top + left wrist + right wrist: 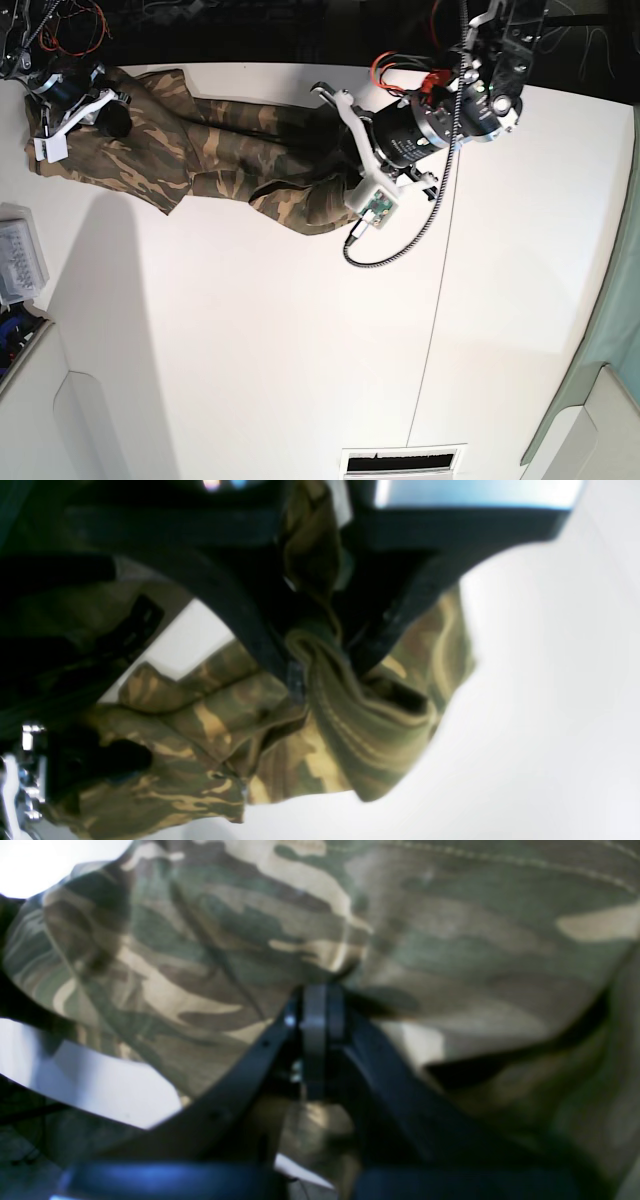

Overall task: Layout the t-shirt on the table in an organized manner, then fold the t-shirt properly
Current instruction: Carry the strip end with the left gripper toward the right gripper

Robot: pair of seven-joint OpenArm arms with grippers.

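The camouflage t-shirt [230, 150] lies bunched in a long strip along the far edge of the white table [300, 340], stretched between my two grippers. My left gripper [312, 650] is shut on a thick fold of the shirt [360, 730], well above the table [550, 680]. In the base view it [325, 135] is at the strip's right end. My right gripper [320, 1000] is shut on cloth, and the shirt [450, 940] fills that view. In the base view it [112, 118] holds the strip's left end.
A thin dark seam [430, 330] runs down the table at the right. A black cable [395, 245] loops from the left arm to its wrist camera. A grey bin [20, 265] stands at the left edge. A vent slot [400, 462] is at the near edge. Wires lie behind the far edge.
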